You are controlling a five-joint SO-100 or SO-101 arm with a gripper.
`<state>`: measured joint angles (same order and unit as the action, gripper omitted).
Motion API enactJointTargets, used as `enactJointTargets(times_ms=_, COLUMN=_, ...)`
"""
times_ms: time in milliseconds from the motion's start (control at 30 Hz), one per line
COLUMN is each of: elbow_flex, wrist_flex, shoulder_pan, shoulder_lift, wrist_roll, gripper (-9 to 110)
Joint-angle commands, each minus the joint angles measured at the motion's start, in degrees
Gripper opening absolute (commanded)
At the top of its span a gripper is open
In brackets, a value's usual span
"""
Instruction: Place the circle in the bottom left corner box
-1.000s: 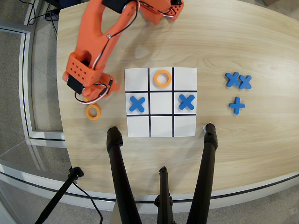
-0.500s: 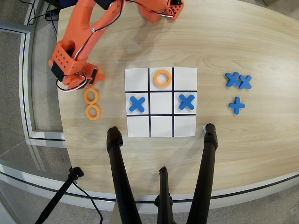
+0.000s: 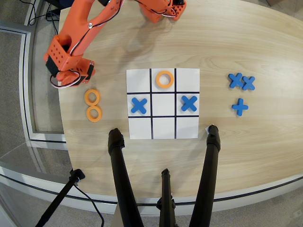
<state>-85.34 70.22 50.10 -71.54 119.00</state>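
Observation:
Two loose orange rings lie on the wooden table left of the board, one (image 3: 92, 97) touching the other (image 3: 94, 114). A third orange ring (image 3: 164, 79) lies in the board's top middle cell. The board's upper-right corner cell (image 3: 187, 79) is white and empty. Blue crosses lie in the middle-left cell (image 3: 138, 105) and the middle-right cell (image 3: 189, 103). My orange gripper (image 3: 72, 78) hangs at the table's left edge, just up and left of the two loose rings. Its own body hides its fingers, so I cannot tell how the jaws stand.
Three spare blue crosses (image 3: 240, 107) lie right of the board. Black tripod legs (image 3: 118, 165) (image 3: 211, 151) reach over the near table edge below the board. The arm's base (image 3: 163, 9) stands at the top. The table's curved left edge (image 3: 61, 118) runs close to the rings.

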Motion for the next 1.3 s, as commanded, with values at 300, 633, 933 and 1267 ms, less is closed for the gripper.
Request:
enactJointTargets(times_ms=300, elbow_flex=-7.03, wrist_flex=23.73, shoulder_pan=-30.85, shoulder_lift=-36.74, wrist_roll=-23.55, gripper=0)
enactJointTargets(times_ms=633, elbow_flex=-33.22, wrist_flex=11.78, shoulder_pan=-72.69, shoulder_lift=-61.35, wrist_roll=-47.29, gripper=0)
enactJointTargets(times_ms=933, elbow_flex=-34.28, wrist_flex=-1.05, shoulder_pan=-85.87, shoulder_lift=-46.05, wrist_roll=-55.28, gripper=0)
enactJointTargets(times_ms=1267, elbow_flex=-34.8, wrist_flex=-9.76, shoulder_pan=-78.93, shoulder_lift=-33.13, wrist_roll=-53.79, gripper=0)
